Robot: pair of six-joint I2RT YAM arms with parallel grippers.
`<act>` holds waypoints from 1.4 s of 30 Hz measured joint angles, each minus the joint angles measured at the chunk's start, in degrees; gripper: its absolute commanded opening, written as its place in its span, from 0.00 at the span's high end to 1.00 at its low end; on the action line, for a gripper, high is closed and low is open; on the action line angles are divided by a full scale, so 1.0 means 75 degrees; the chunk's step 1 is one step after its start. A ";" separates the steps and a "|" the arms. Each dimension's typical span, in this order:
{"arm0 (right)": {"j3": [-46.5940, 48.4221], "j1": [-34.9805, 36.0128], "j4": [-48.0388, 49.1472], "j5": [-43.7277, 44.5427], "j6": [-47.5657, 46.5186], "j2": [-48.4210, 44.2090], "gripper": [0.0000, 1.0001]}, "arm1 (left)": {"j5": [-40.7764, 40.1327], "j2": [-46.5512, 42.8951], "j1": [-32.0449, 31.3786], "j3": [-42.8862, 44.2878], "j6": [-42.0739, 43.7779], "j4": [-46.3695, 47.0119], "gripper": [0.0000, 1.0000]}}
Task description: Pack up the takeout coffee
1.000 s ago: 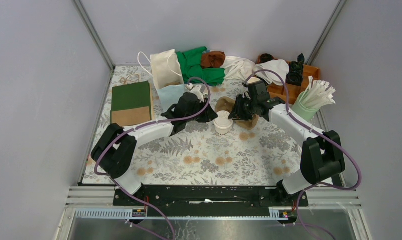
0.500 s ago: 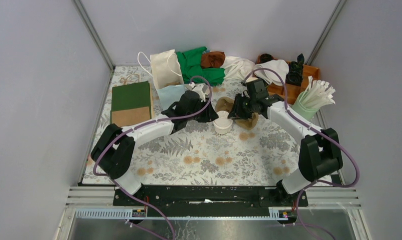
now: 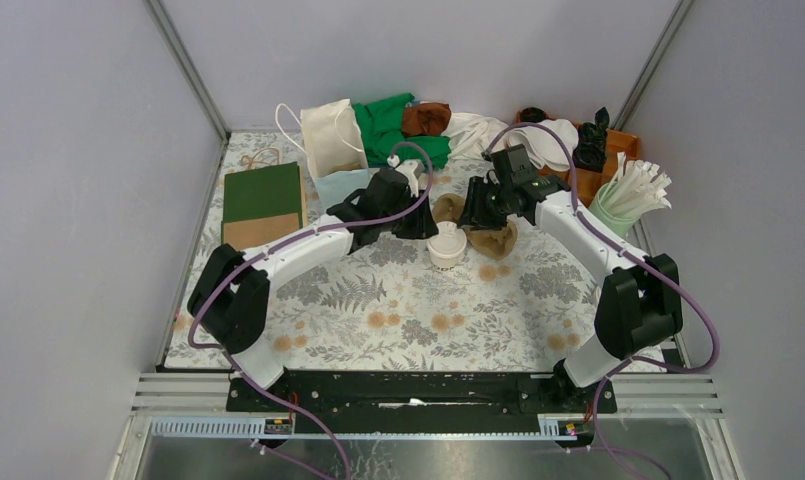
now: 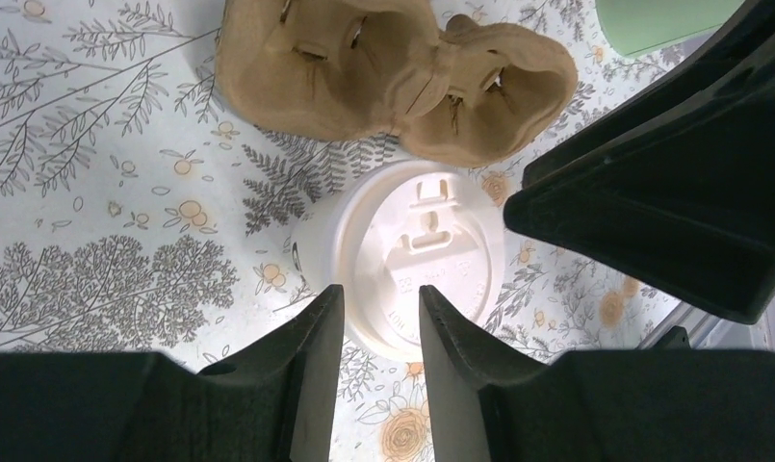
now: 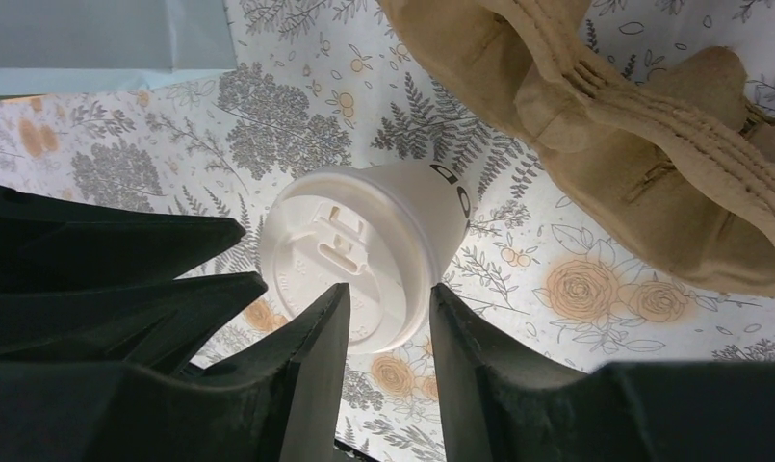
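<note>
**Top external**
- Worktop: covered in a fern-and-flower print.
- Takeout coffee: upright near the middle of the worktop, white lid on, not in any carrier.
- Pulp tray: brown, just behind the takeout coffee and to its right.
- Left arm: reaches in from the left, its black end close beside the cup.
- Right arm: reaches in from the right, its black end over the pulp tray, near the cup.
- Green holder: at the right edge, full of white sticks.

**Left wrist**
- Left fingers: parted by a narrow gap, nothing between them, poised above the lid's near rim.
- Takeout coffee: seen lid-on from above, standing on the print, with the pulp tray's two wells just beyond it.

**Right wrist**
- Right fingers: slightly apart, gripping nothing, with the lid's edge visible through the gap.
- Takeout coffee: free-standing, beside the pulp tray.
- Pale blue bag: in the top left corner.
</note>
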 measured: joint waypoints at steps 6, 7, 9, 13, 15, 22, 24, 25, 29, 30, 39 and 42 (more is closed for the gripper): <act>0.0029 0.0003 -0.0178 0.0157 -0.0376 0.0000 0.35 | -0.0026 -0.0536 -0.0041 -0.0472 -0.0020 -0.0128 0.56; 0.0029 0.0006 -0.0198 0.0230 -0.0449 -0.0003 0.34 | -0.0035 -0.0723 -0.0052 -0.0629 -0.0035 -0.0117 0.57; 0.0029 0.0015 -0.0201 0.0379 -0.0536 -0.0012 0.34 | -0.0052 -0.1139 -0.0070 -0.0976 -0.0058 -0.0090 0.62; 0.0029 0.0085 -0.0204 0.0629 -0.0600 -0.0085 0.36 | -0.0076 -0.1603 -0.0082 -0.1416 -0.0143 0.0026 0.74; 0.0029 0.0122 -0.0201 0.0676 -0.0621 -0.0108 0.37 | -0.0064 -0.1626 -0.0082 -0.1556 -0.0201 0.0216 0.75; 0.0026 0.0157 -0.0192 0.0656 -0.0554 -0.0114 0.51 | 0.0490 -0.1486 0.0236 -0.2113 -0.0667 0.1233 0.79; -0.0079 0.0157 -0.0082 0.0670 -0.0428 -0.0213 0.56 | 0.0664 -0.1399 0.0393 -0.2229 -0.0868 0.1635 0.81; -0.0204 0.0157 0.0020 0.0670 -0.0353 -0.0329 0.59 | 0.0734 -0.1367 0.0452 -0.2288 -0.0959 0.1813 0.81; -0.0819 0.0157 0.0277 0.0673 0.0061 -0.0962 0.68 | 0.0930 -0.1186 0.0624 -0.2439 -0.1253 0.2358 0.83; -0.0970 0.0157 0.0344 0.0676 0.0195 -0.1110 0.69 | 0.0956 -0.1128 0.0632 -0.2439 -0.1306 0.2454 0.83; -0.1918 0.0154 0.0933 0.0726 0.0950 -0.1501 0.70 | 0.1145 -0.0638 0.0647 -0.2460 -0.1684 0.3159 0.83; -0.1918 0.0154 0.1011 0.0729 0.1032 -0.1498 0.70 | 0.1163 -0.0583 0.0670 -0.2460 -0.1751 0.3235 0.83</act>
